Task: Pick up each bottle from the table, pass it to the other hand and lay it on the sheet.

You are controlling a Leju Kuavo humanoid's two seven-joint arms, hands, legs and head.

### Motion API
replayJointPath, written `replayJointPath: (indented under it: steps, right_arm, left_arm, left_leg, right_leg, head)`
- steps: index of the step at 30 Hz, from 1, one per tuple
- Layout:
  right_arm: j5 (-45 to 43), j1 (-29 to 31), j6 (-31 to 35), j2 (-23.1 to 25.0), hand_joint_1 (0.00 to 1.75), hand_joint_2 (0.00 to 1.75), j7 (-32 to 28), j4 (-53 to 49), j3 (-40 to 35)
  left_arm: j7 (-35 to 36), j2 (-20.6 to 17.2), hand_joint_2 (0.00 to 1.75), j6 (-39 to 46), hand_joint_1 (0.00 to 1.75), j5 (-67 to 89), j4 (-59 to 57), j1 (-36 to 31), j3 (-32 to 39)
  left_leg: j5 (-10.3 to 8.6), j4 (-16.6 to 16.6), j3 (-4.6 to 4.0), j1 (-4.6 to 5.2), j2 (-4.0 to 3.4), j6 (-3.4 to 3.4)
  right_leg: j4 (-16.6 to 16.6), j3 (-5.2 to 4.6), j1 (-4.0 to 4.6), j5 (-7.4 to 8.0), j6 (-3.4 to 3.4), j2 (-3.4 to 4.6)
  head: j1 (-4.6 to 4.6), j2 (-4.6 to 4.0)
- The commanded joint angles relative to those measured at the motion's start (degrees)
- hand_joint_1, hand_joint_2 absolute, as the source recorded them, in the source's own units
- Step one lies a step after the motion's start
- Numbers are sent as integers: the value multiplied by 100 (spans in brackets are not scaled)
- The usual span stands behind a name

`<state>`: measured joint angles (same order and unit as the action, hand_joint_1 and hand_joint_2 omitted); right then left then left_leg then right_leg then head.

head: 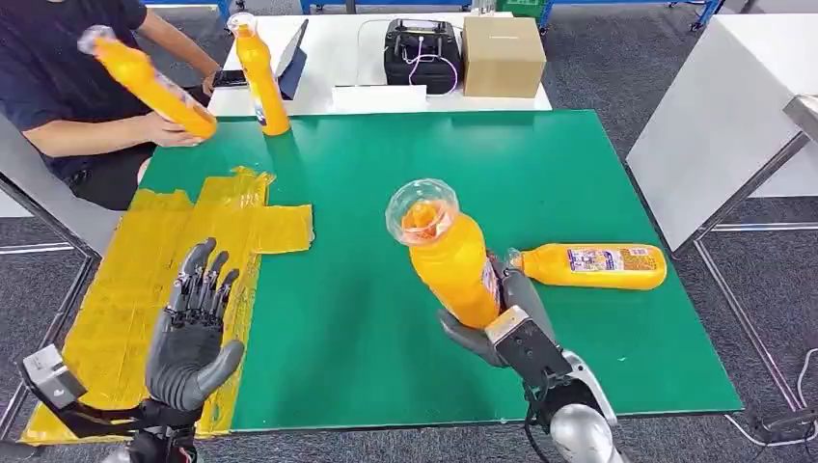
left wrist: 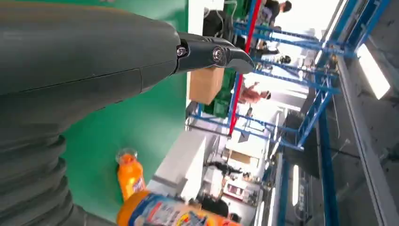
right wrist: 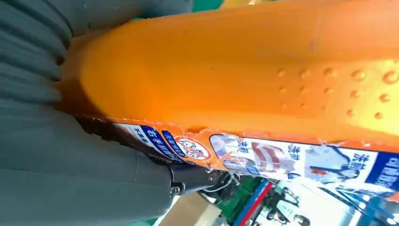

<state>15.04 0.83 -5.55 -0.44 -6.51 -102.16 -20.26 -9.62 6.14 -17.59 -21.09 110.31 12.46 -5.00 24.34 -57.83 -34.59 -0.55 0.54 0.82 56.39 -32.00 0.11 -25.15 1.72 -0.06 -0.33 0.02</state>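
Bottle (head: 446, 256) in right hand (head: 508, 323) (upright)

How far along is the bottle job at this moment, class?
Done: nothing lies on the yellow sheet yet. In hand: the right robot hand holds one orange bottle raised over the green table, while the left robot hand waits open above the sheet. Left: the handover, then the bottle lying beside the right hand. A person holds another bottle; one stands at the far edge.
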Motion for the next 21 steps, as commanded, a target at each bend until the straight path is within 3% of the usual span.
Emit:
replayJointPath:
  steps: [1,7,13,16,21]
  right_arm:
    - [118,798,-18,651,175,175,116,1015,-565]
    - [137,843,-31,629,175,175,142,1145,-714]
    - [299,1300,-328,485,175,175,241,2074,-1747]
    - [320,1341,-332,461,175,175,242,2141,-1928]
    - [699,1688,-546,247,175,175,370,2216,-2864]
  left_arm:
    - [86,81,175,-88,0,-47,-271,-273,-678]
    - [86,45,175,-120,0,-78,-256,-272,-766]
    - [62,-20,175,-258,0,-207,-192,-305,-1017]
    - [62,-37,175,-260,0,-228,-183,-299,-1047]
    - [36,-112,175,-272,0,-245,-193,-238,-1128]
  left_leg:
    - [0,5,12,2,-20,-2]
    - [2,7,15,1,-8,-2]
    - [2,9,18,1,-27,0]
    - [0,5,5,0,-13,-1]
    - [3,5,4,1,-18,0]
  right_leg:
    - [-4,7,-1,5,0,16]
    - [-6,11,-2,-1,0,4]
    - [-10,11,-1,5,1,23]
    - [-5,1,0,3,0,9]
    - [-3,-2,-2,2,1,16]
  head:
    - [0,0]
    - [0,0]
    - [0,0]
    - [0,0]
    - [0,0]
